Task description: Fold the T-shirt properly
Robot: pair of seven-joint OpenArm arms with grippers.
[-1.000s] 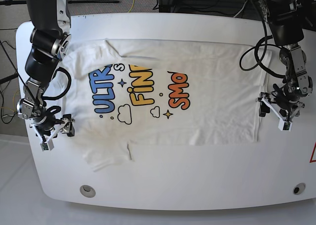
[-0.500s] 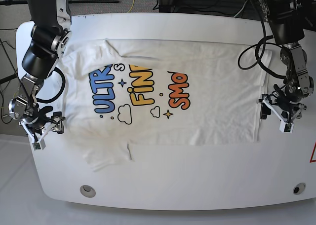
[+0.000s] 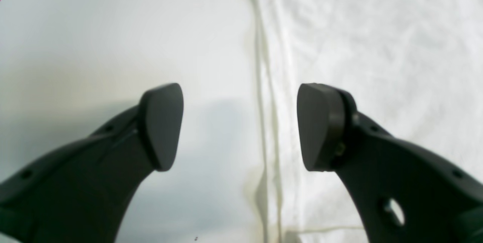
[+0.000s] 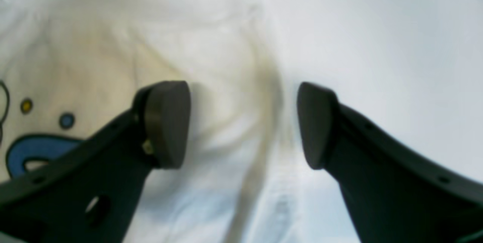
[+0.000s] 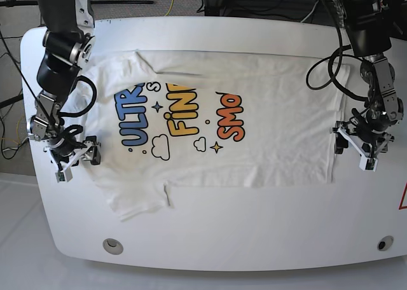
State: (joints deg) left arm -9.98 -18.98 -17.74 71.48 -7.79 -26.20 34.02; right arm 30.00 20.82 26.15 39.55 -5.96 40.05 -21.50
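Observation:
The white T-shirt (image 5: 273, 137) lies spread on the table, print side up, with its far edge folded over so the ends of the blue, yellow and orange words are cut off. My right gripper (image 5: 77, 163) is open at the shirt's left side, near the sleeve. In the right wrist view the fingers (image 4: 166, 122) straddle the cloth edge of the T-shirt (image 4: 113, 46) without holding it. My left gripper (image 5: 351, 153) is open at the right-hand hem. In the left wrist view the T-shirt's (image 3: 377, 46) hem seam runs between the open gripper (image 3: 240, 126).
The white table (image 5: 254, 226) has rounded corners and two round fittings (image 5: 112, 244) near its front edge. Cables and stands crowd the floor behind the far edge. A red mark (image 5: 402, 198) shows at the right border.
My right gripper swung outward to the left, then came back right onto the shirt's left edge. The left gripper has barely moved. The shirt lies as before.

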